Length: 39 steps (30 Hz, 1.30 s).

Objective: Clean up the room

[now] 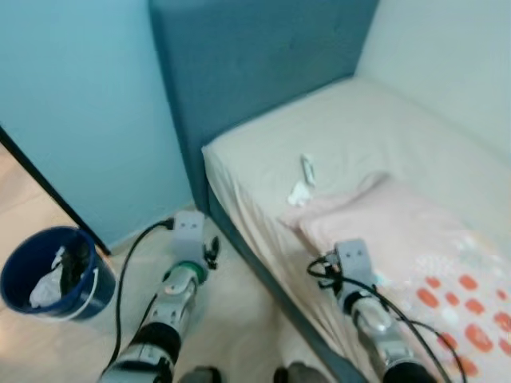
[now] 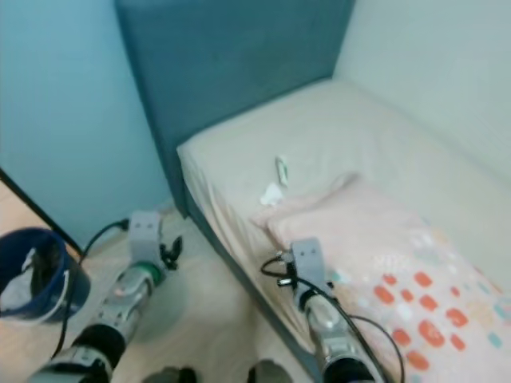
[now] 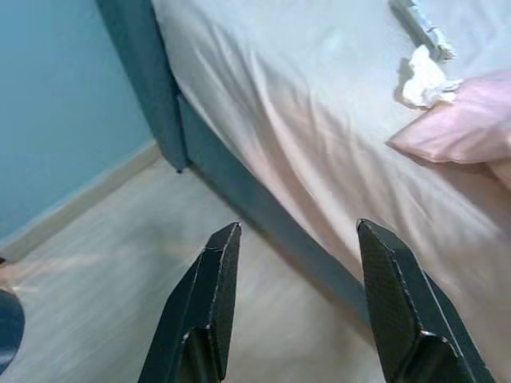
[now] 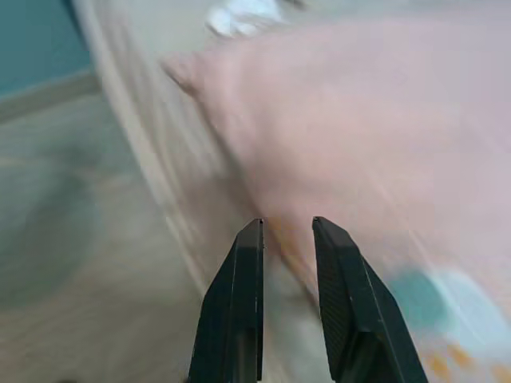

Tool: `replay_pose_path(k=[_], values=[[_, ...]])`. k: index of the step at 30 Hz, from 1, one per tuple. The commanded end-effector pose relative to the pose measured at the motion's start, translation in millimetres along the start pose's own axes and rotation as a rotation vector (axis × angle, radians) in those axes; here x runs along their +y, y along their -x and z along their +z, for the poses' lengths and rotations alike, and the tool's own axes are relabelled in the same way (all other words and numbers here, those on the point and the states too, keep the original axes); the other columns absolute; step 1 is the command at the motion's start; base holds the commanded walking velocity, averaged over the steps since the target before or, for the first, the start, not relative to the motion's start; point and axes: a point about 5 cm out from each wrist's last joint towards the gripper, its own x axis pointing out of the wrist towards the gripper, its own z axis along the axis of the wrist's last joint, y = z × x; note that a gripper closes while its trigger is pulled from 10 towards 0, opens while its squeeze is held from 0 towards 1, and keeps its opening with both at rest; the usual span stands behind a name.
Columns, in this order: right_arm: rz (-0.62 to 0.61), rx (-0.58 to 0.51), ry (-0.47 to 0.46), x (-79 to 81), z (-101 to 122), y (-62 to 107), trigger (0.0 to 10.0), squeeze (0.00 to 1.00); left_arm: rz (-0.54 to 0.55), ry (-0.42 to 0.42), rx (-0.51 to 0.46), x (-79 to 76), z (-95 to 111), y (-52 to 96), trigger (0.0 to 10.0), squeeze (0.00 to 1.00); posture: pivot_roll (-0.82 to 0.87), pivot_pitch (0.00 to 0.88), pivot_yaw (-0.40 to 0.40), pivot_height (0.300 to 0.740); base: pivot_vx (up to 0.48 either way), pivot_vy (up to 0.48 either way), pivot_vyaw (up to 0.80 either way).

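One bed (image 1: 351,128) with a cream sheet, pushed into the corner against a blue headboard (image 1: 255,72). On it: one crumpled white tissue (image 1: 299,192), one small slim whitish object (image 1: 307,167) just past the tissue — too blurry to identify — and one pink pillow (image 1: 375,215) right beside the tissue. The pillow has orange spots (image 1: 463,311) and is cut off at the frame edge.

One blue bucket (image 1: 20,291) on the floor (image 1: 231,319) to the robot's left, near the wall, well apart from the bed; white scraps (image 1: 48,287) inside it, number unclear, plus something dark that can't be made out.

Two grippers. Left gripper (image 3: 295,239) hovers over the floor beside the bed's near edge, fingers (image 3: 207,303) spread wide apart, holding nothing; tissue and slim object visible ahead in its wrist view. Right gripper (image 4: 286,227) is at the bed's edge by the pillow, fingers (image 4: 239,311) close together with a thin gap, nothing between them; that wrist view is motion-blurred.

Two dark shapes at the bottom edge of the head views, cut off.
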Motion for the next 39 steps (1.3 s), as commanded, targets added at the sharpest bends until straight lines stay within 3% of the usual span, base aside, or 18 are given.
replay_pose_path(k=[1,6,18,31,39], values=[[0.018,0.020,-0.017,9.0,-5,1.4,10.0,0.00,0.027,0.000,0.043,9.6,-11,4.3,10.0,0.00,0.02,0.072,0.026,0.740,0.000,0.480,0.00],[0.019,0.021,-0.022,10.8,-5,1.2,10.0,0.00,0.030,-0.050,0.012,12.2,-7,4.0,10.0,0.00,0.02,0.074,0.026,0.740,0.000,0.192,0.00],[-0.025,0.003,-0.065,6.3,-1,-0.1,10.0,0.00,0.032,-0.084,0.006,9.1,-6,4.0,10.0,0.00,0.02,0.070,0.032,0.740,0.000,0.000,0.00],[-0.117,-0.070,-0.091,-11.2,8,0.4,10.0,0.00,0.044,-0.108,-0.029,12.1,-4,4.9,10.0,0.00,0.01,0.025,0.052,0.740,0.000,0.000,-0.80],[-0.106,-0.079,-0.083,-10.4,14,-4.3,10.0,0.00,0.067,-0.124,-0.022,14.4,-5,4.8,10.0,0.00,0.01,0.012,0.046,0.740,0.000,0.000,-0.80]])
